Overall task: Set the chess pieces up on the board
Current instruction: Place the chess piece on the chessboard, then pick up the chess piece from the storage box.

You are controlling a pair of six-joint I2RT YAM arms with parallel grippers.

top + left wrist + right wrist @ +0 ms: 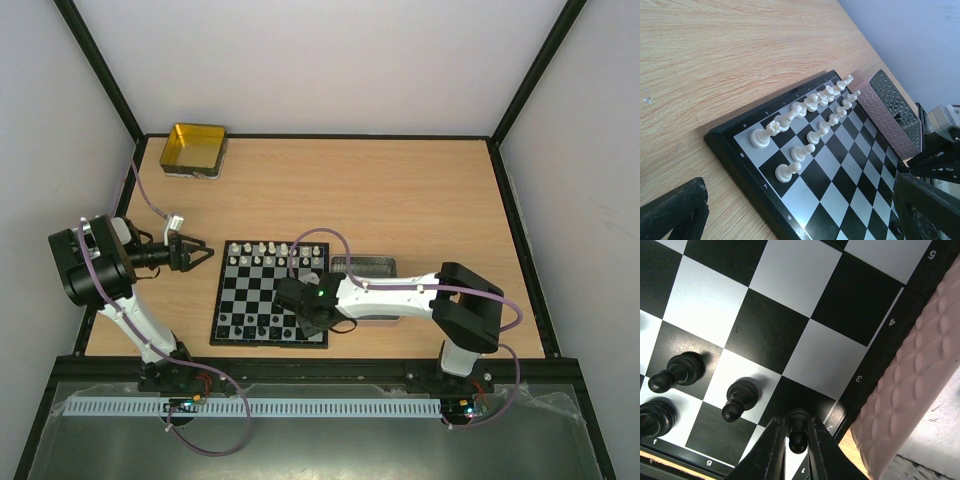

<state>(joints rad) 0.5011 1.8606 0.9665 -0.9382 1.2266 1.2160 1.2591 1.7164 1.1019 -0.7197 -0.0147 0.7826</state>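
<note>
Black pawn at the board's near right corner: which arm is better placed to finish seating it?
Right. The right gripper straddles the black pawn on the board; the left gripper hangs open and empty beyond the board's left edge.

Gold tin (193, 150), silver tray (365, 264), wood tbl (400, 190)

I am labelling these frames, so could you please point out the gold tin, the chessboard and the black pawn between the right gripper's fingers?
gold tin (195, 146), top view, its yellow floor.
chessboard (264, 293), top view, a bare middle square.
black pawn (799, 421), right wrist view, its body.
</note>
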